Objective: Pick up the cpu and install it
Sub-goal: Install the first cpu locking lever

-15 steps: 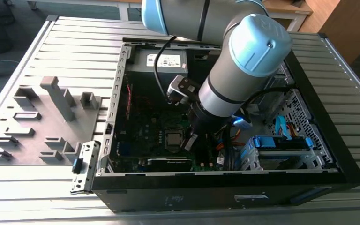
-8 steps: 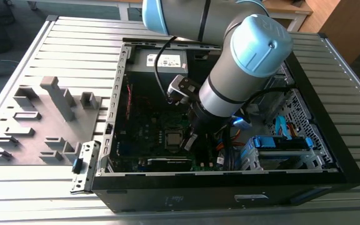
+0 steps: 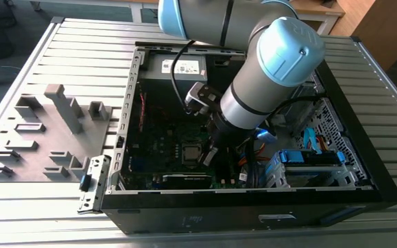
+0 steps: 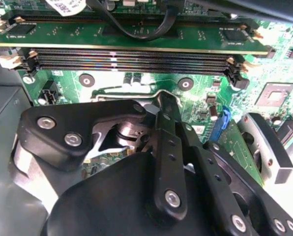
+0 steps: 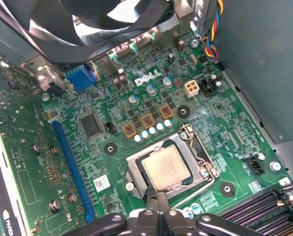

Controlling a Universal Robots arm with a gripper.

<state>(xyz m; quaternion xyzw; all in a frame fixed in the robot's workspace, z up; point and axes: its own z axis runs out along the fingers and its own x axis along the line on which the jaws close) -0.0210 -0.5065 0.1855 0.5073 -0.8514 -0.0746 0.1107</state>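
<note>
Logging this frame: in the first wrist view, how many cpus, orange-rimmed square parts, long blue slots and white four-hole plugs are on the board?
cpu: 1
orange-rimmed square parts: 3
long blue slot: 1
white four-hole plug: 1
Total: 6

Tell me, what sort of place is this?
Probably a robotics lab or workshop bench: a robot arm reaches into an open computer case on a slatted metal table, with a grey parts fixture beside it.

The cpu (image 5: 164,167) is pale silvery-grey, the motherboard (image 5: 220,118) green, its long slot (image 5: 73,169) blue, the gripper (image 5: 158,199) black.
</note>
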